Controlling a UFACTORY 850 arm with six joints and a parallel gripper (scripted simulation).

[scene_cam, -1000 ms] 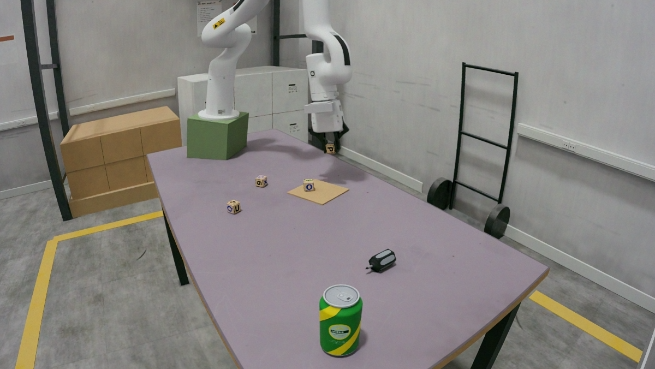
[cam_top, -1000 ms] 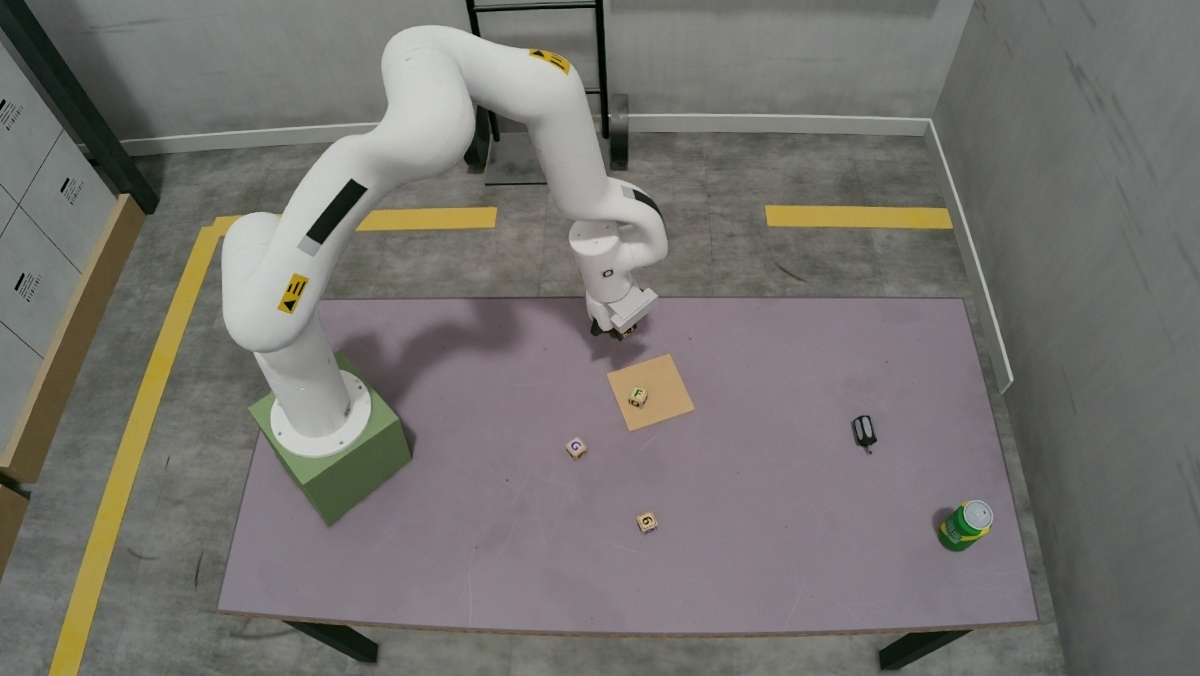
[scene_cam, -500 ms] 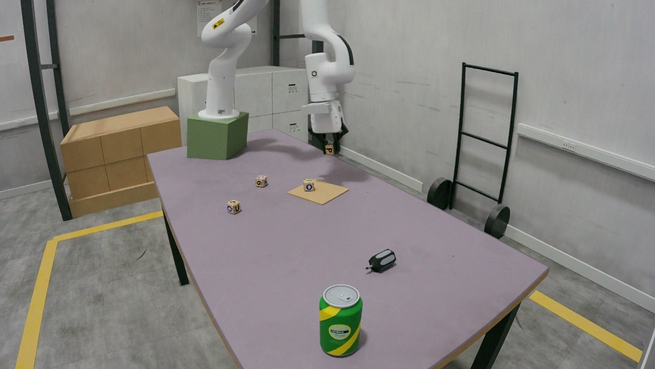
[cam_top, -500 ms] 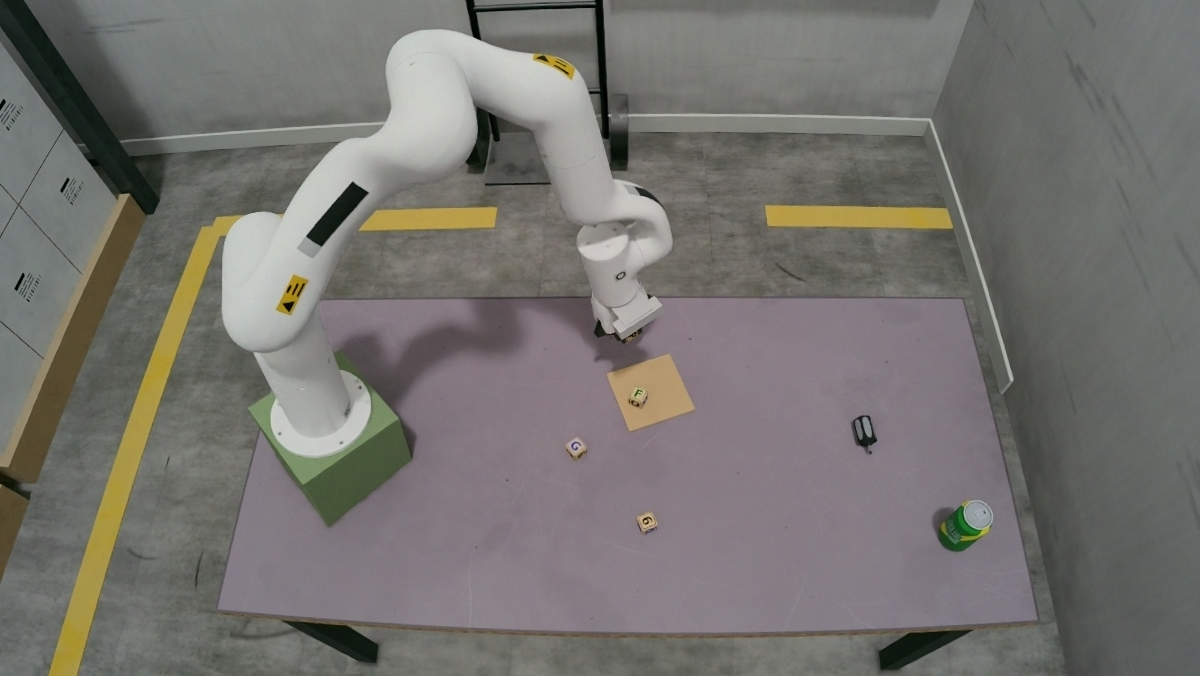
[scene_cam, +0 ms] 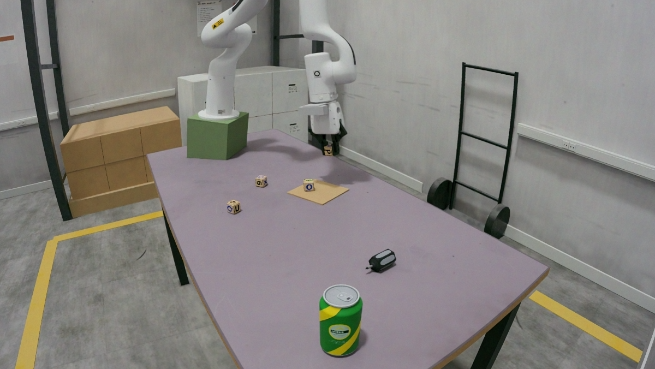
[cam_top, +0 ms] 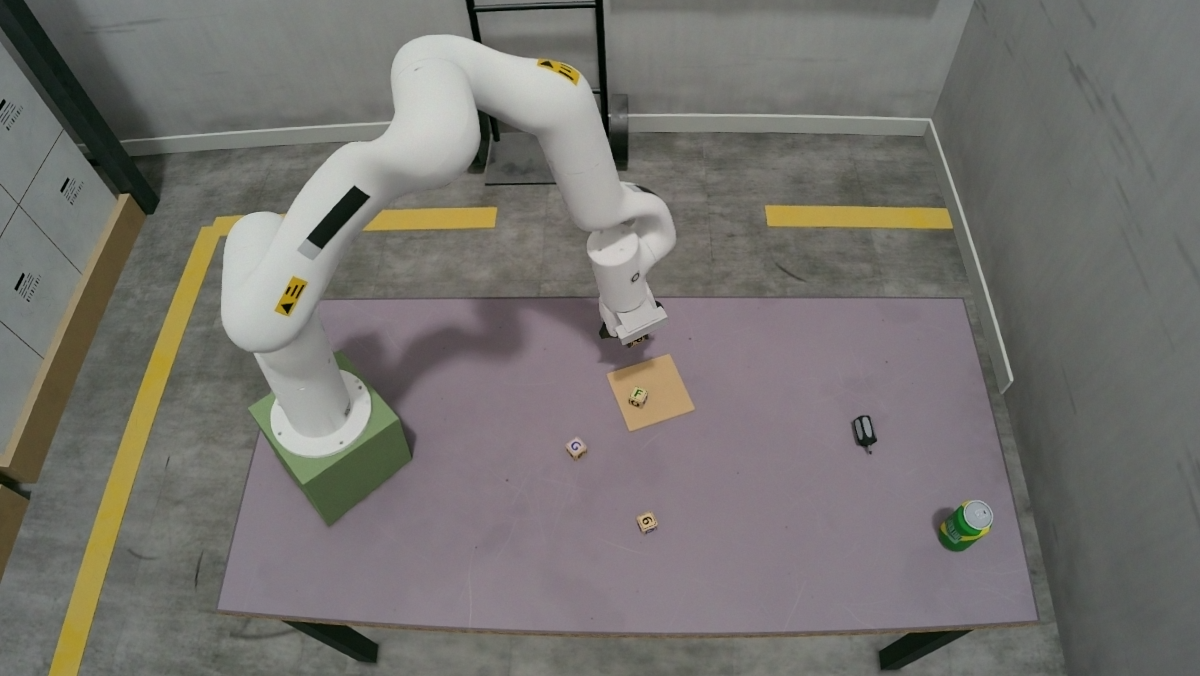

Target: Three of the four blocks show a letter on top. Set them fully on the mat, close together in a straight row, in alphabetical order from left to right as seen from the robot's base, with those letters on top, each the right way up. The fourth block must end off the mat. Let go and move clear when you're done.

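Observation:
A tan mat lies on the purple table; it also shows in the exterior view. A block with F on top sits on the mat, also seen in the exterior view. A block with G on top lies off the mat toward the base. A block with a 9 on top lies nearer the front edge. My gripper is shut on a fourth block with a P on its side, held above the table just behind the mat's far edge. Its top face is hidden.
A green can stands at the front right corner. A small black object lies right of the mat. The arm's green base stands at the table's left end.

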